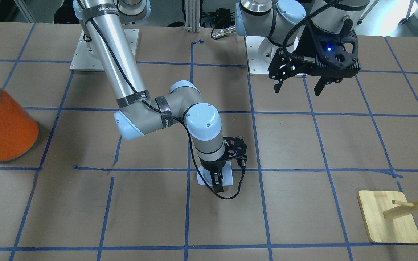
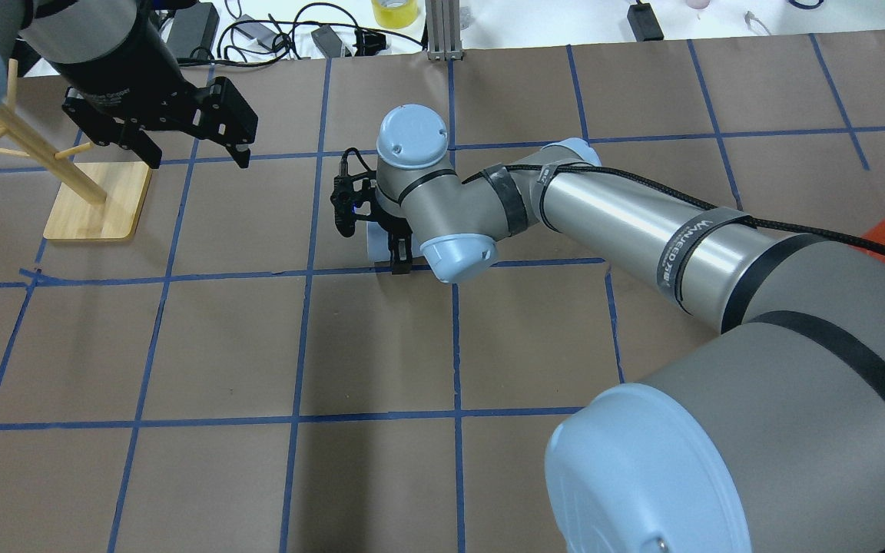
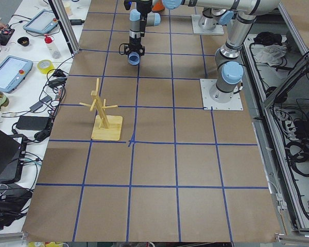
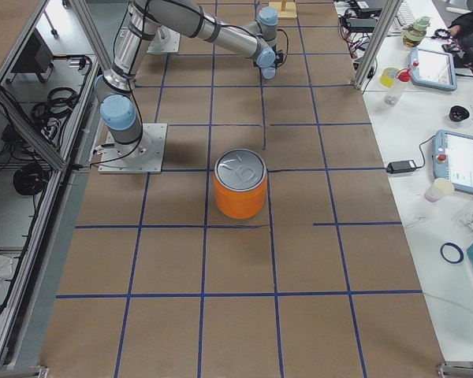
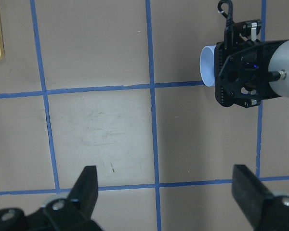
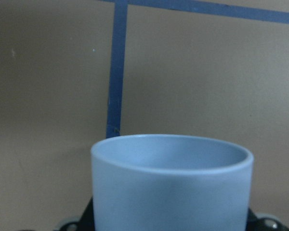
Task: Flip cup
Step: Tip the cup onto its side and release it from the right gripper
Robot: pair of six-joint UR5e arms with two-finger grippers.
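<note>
Right gripper [image 1: 218,183]: jaws look clamped on cup [image 1: 203,178], which is mid-table, tipped sideways, low over a tape line. Left gripper [image 1: 298,87] hangs spread wide, empty. You should expect light, slick, thin plastic; squeeze mid-wall, gently.

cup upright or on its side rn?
On its side: the cup shows its open mouth facing sideways, held in the jaws of the right gripper.

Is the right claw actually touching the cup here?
Yes. In the front-facing view the right claw straddles the cup, with one finger in front of it, and the right wrist view shows the cup held in the jaws.
</note>
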